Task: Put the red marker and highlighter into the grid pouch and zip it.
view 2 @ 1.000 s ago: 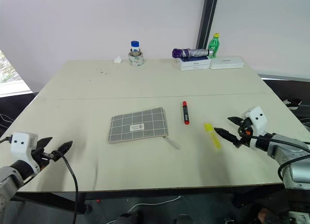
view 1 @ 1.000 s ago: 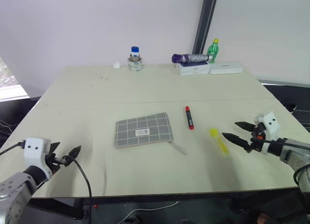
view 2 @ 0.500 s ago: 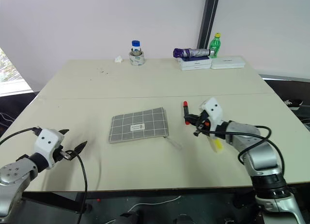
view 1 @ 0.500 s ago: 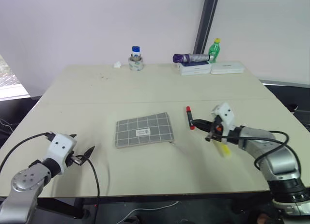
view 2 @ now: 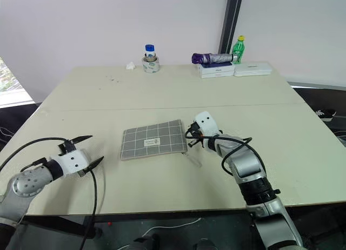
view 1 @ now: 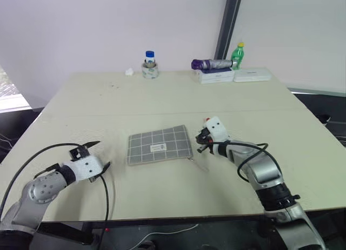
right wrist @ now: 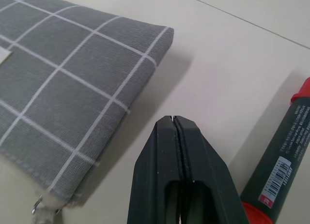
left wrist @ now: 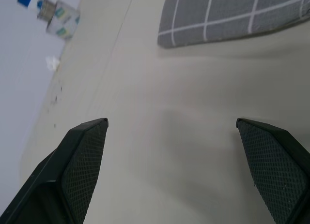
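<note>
The grid pouch (view 1: 159, 144) lies flat near the middle of the table, its zipper pull (view 1: 200, 164) trailing from its near right corner. My right gripper (view 1: 199, 143) hovers at the pouch's right edge, shut with nothing between its fingers (right wrist: 193, 151). Just beyond those fingers lies the red marker (right wrist: 286, 137), dark-bodied with red ends and apart from the pouch. The highlighter is hidden behind my right arm. Above the table's near left part, my left gripper (view 1: 102, 154) is open and empty, well left of the pouch (left wrist: 232, 16).
Along the far edge stand a blue-capped bottle with a tape roll (view 1: 150, 66), a purple folded umbrella (view 1: 212, 64) on white boxes (view 1: 251, 75), and a green bottle (view 1: 237, 55). A black cable loops from my left wrist over the near edge.
My right gripper swung left from beside the highlighter to the pouch's right edge and went from open to shut. The left gripper crept toward the pouch and rolled, still open.
</note>
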